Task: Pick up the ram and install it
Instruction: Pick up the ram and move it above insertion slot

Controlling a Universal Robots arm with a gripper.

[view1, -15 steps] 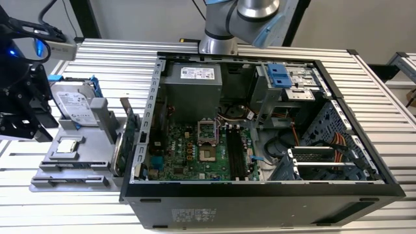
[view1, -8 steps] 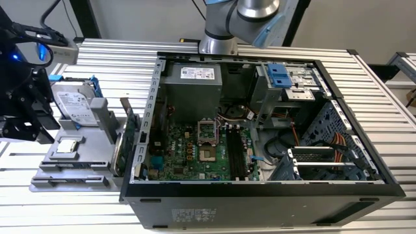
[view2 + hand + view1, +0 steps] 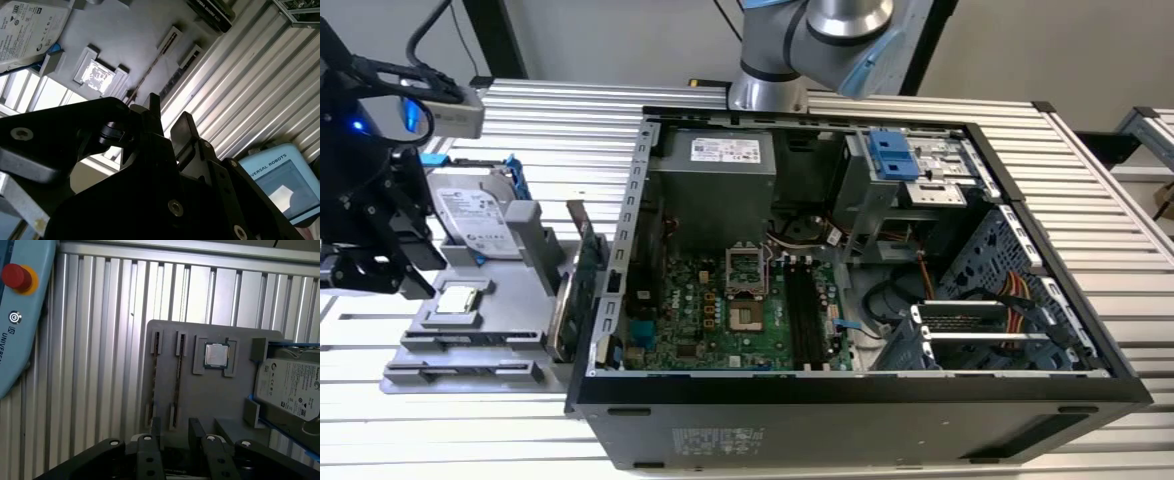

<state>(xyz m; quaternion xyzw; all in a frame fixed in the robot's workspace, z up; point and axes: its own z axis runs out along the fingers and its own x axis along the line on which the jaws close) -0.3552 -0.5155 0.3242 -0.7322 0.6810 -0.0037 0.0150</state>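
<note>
The ram (image 3: 176,381) stands on edge as a thin stick in a slot of the grey parts tray (image 3: 200,400); in the second wrist view the ram (image 3: 154,64) is a thin line. A second thin stick (image 3: 156,377) fills the neighbouring slot. My gripper (image 3: 175,432) hangs above the tray's edge, roughly in line with these slots, open, with nothing between its black fingers (image 3: 155,432). In the exterior view the gripper (image 3: 387,270) is at the left, over the tray (image 3: 467,345). The open computer case (image 3: 854,388) shows its motherboard with long dark memory slots (image 3: 803,320).
On the tray lie a square silver processor (image 3: 216,355) and a hard drive (image 3: 292,390); an expansion card (image 3: 582,285) stands between tray and case. A teach pendant (image 3: 22,325) with a red button rests on the ribbed aluminium table (image 3: 100,315). The arm's base (image 3: 767,90) rises behind the case.
</note>
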